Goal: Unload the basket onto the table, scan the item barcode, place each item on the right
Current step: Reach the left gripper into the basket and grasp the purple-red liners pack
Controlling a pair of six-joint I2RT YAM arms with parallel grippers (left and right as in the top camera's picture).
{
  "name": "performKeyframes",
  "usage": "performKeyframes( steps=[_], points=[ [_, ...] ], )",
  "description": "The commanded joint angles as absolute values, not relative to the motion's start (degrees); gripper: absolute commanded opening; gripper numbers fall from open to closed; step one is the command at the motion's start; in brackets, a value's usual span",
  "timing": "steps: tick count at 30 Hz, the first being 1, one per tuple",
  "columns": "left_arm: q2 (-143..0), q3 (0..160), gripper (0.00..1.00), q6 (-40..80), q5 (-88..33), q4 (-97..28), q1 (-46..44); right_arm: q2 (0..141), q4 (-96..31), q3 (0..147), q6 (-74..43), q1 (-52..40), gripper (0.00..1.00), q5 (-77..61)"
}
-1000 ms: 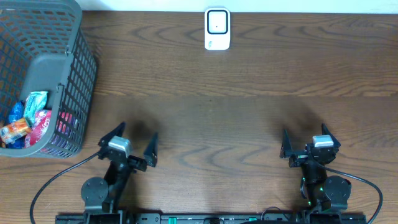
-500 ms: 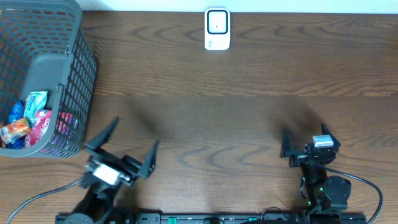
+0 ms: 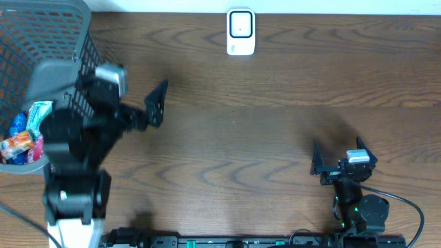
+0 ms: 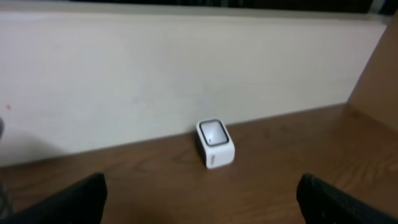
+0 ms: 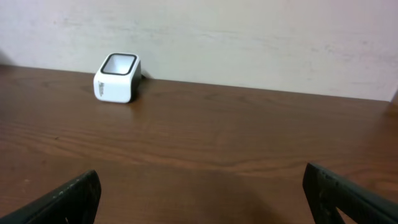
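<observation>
My left end effector [image 4: 205, 202]: jaws spread wide, holding nothing. Overhead has my left arm [image 3: 69, 151] raised high, its bulk overlapping the near-right corner of the basket [image 3: 96, 62]. One dark finger [image 3: 157, 103] sticks out to the right over bare counter [image 3: 275, 124]; the other I can't pick out against the mesh. The left wrist cam looks across the wood at the scanner [image 4: 215, 144], with my fingertips only in the bottom corners of the view.

My right end effector [image 3: 337, 157]: also wide open and empty, well above the counter near the front edge on the right, fingers pointing toward the far side. The right wrist cam has the scanner up and to the left, against the pale wall [image 5: 249, 37].

Items: snack packets [image 3: 27, 134] lie in the bottom of the grey mesh basket, which sits at the far-left of the counter. Blue, orange, red and a teal-white one, piled touching each other. Barcodes are too small to read from overhead.

Scanner: small white box with a dark-rimmed window on top, standing at the far edge of the counter near the middle, just beside the wall. It is well apart from the basket and from both end effectors.

Both end effectors are apart from the packets.
</observation>
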State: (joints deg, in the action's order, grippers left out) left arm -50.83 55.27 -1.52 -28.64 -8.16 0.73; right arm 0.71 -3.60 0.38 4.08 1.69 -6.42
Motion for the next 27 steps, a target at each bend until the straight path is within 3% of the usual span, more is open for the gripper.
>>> performKeyframes(
  steps=[1, 6, 10, 17, 22, 27],
  points=[
    [-57.71, 70.22, 0.98, -2.28, -29.02, -13.8, 2.87, 0.49, -3.86, 0.36, 4.8, 1.89, 0.99, -6.72],
    [-74.13, 97.93, 0.98, -3.36, -18.57, -37.12, 11.07, 0.49, -3.86, 0.36, 4.8, 1.89, 0.99, -6.72],
    [-85.67, 113.75, 0.98, -0.3, -17.32, -47.9, 19.42, 0.49, -3.86, 0.36, 4.8, 1.89, 0.99, -6.72],
    [-90.78, 116.09, 0.98, -0.32, -14.09, -55.61, 26.89, 0.49, -3.86, 0.36, 4.8, 1.89, 0.99, -6.74],
    [-94.06, 116.03, 0.98, 20.86, 9.98, -62.24, 31.66, 0.49, -3.86, 0.36, 4.8, 1.89, 0.99, -6.72],
    [-97.21, 115.11, 0.98, 24.14, 10.04, -64.12, 33.47, 0.49, -3.86, 0.36, 4.8, 1.89, 0.99, -6.72]
  ],
)
